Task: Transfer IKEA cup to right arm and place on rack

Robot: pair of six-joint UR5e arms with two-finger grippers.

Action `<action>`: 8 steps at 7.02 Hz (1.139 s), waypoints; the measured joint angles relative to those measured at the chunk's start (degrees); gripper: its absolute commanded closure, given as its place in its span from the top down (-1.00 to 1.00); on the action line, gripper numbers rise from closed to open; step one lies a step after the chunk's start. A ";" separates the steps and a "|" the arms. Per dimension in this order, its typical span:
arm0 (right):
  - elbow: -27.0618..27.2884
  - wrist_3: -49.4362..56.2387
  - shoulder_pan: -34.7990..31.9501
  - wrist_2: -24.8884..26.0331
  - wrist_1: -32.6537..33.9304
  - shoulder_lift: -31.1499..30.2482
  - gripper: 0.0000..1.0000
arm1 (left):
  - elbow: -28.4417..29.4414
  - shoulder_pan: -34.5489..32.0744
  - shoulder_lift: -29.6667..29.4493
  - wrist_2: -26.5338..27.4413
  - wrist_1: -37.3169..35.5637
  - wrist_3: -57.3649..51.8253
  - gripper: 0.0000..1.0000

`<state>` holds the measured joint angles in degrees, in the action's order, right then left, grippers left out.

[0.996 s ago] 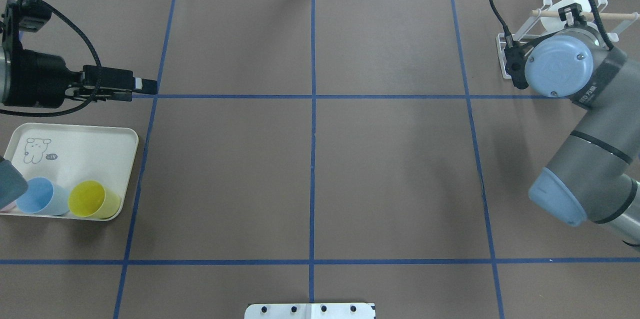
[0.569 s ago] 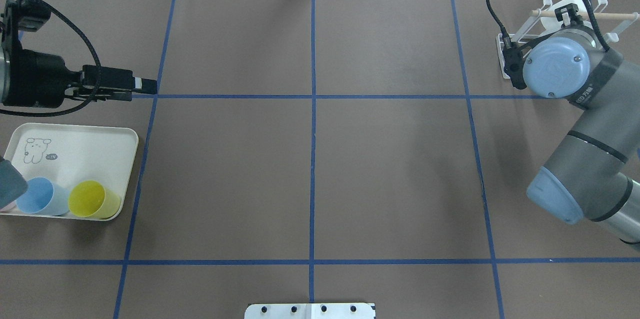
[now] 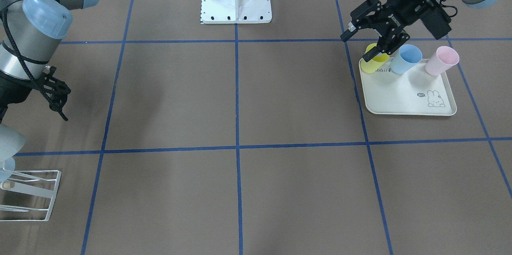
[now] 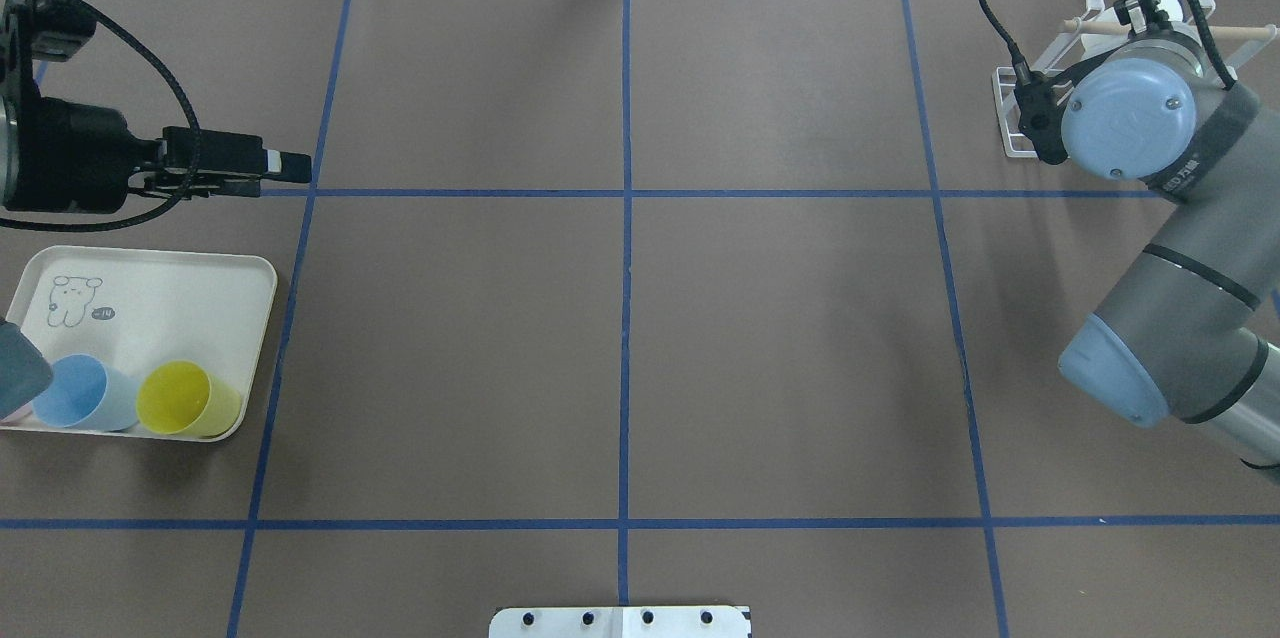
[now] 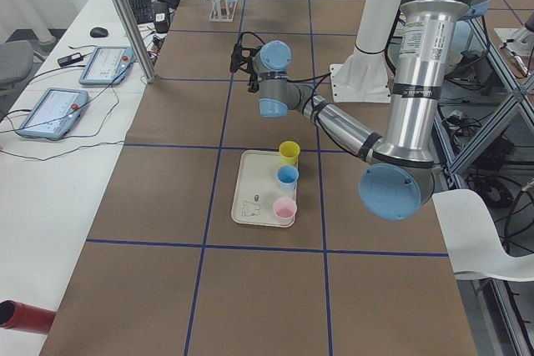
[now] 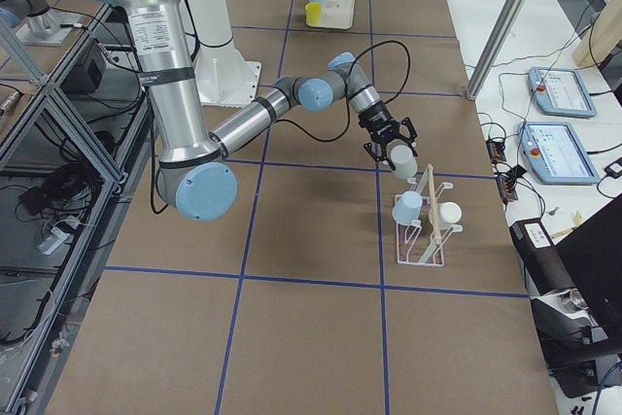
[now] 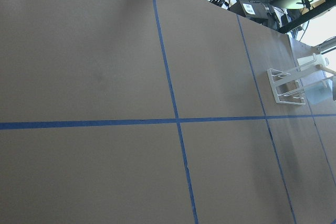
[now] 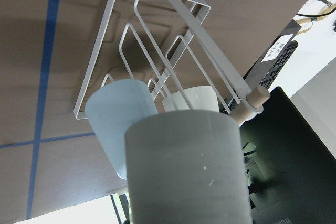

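Brown paper covers the worktop [image 4: 780, 318]. Closest to the right wrist camera, the grey IKEA cup [image 8: 186, 166] is clasped in the right hand [image 6: 392, 150], just before the white wire rack [image 8: 152, 9] holding a light blue cup [image 8: 113, 119] and a white cup [image 8: 197, 98]. Far across, the left hand [image 3: 356, 47] hangs spread and empty near the cream tray [image 3: 400, 103].

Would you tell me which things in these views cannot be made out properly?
Right gripper: whether shut on the grey cup; overhead, its wrist covers it; wrist view, the cup fills the foreground.
Pink cup: overhead, the left arm hides nearly all of it.
Rack: front-facing, cut off by the left edge.
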<state>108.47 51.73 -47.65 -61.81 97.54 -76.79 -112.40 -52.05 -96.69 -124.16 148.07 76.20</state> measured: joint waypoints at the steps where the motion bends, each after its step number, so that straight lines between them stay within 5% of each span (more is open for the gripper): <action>1: -1.14 0.30 -0.12 0.01 -1.26 0.02 -1.00 | -0.01 0.01 0.05 0.15 0.02 0.00 1.00; 6: -6.79 4.99 -1.51 -0.03 -10.54 0.06 -0.97 | -0.01 0.10 0.10 0.23 0.04 0.00 1.00; 8: -8.20 5.35 -1.48 0.00 -10.73 0.23 -0.72 | -0.02 0.10 0.10 0.23 0.09 0.00 1.00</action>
<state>100.27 57.08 -49.13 -61.81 86.81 -76.56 -112.41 -51.95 -96.59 -123.93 148.15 76.20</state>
